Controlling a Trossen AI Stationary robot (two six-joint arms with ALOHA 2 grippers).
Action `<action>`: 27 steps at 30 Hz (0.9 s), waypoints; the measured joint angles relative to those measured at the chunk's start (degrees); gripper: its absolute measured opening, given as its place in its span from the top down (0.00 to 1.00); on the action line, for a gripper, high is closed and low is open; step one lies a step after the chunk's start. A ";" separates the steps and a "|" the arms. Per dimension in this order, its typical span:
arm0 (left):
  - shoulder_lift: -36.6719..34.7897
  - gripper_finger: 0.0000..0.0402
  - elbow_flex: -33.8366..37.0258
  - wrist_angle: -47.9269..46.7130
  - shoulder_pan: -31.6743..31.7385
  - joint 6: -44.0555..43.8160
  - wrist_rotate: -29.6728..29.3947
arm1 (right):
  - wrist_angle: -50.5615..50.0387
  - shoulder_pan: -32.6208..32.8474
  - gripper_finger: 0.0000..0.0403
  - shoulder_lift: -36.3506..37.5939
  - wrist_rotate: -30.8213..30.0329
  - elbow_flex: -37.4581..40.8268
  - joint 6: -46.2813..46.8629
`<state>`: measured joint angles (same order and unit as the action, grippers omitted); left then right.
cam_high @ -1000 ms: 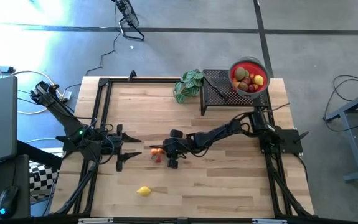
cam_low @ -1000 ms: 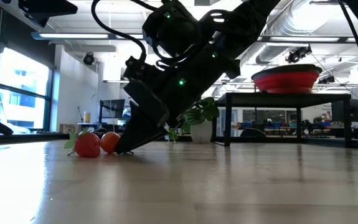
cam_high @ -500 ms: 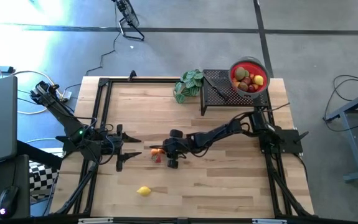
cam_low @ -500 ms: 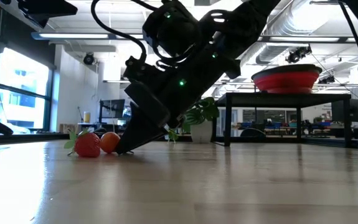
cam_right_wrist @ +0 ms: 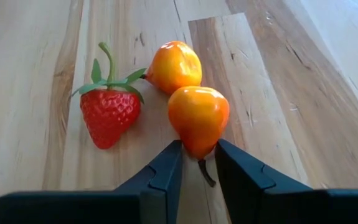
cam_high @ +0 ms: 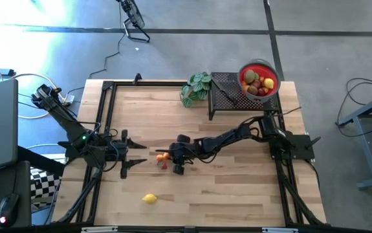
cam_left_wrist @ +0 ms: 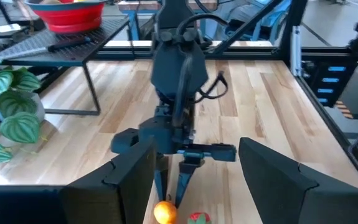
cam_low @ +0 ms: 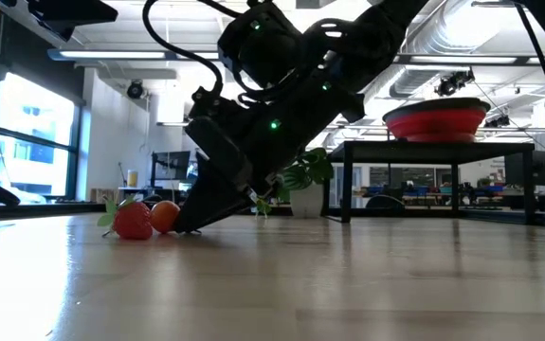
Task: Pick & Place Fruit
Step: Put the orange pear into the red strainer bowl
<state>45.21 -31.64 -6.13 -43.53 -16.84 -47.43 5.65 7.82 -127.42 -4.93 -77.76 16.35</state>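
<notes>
Three small fruits lie together on the wooden table near its middle: a red strawberry (cam_right_wrist: 110,115) with a green stem, an orange fruit (cam_right_wrist: 174,65) and a second orange fruit (cam_right_wrist: 198,115). My right gripper (cam_right_wrist: 197,149) reaches in from the table's right and is part open around the second orange fruit. In the low view the strawberry (cam_low: 133,220) and one orange fruit (cam_low: 166,216) sit just ahead of the right gripper (cam_low: 189,225). A yellow fruit (cam_high: 149,199) lies alone toward the near edge. My left gripper (cam_high: 134,155) waits open at the left. My right gripper has its two fingertips either side of the second orange fruit's narrow stem end (cam_right_wrist: 198,148), not yet pinching it. The fingers slant down from the table's right side. The fruit rests on the table, close against the other orange fruit.
A red bowl (cam_high: 246,70) holding several fruits stands on a black mesh stand (cam_high: 224,90) at the far right. A green leafy plant (cam_high: 196,87) stands beside the stand. Black frame rails (cam_high: 105,123) run along the table's left, far and right edges.
</notes>
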 joint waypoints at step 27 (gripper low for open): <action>0.00 0.45 0.00 0.02 0.00 -0.13 0.54 | 0.63 0.06 0.80 0.00 -0.86 -0.04 -0.04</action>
<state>45.21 -31.64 -6.11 -43.53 -16.97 -46.89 6.28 7.88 -127.42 -5.79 -77.80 16.31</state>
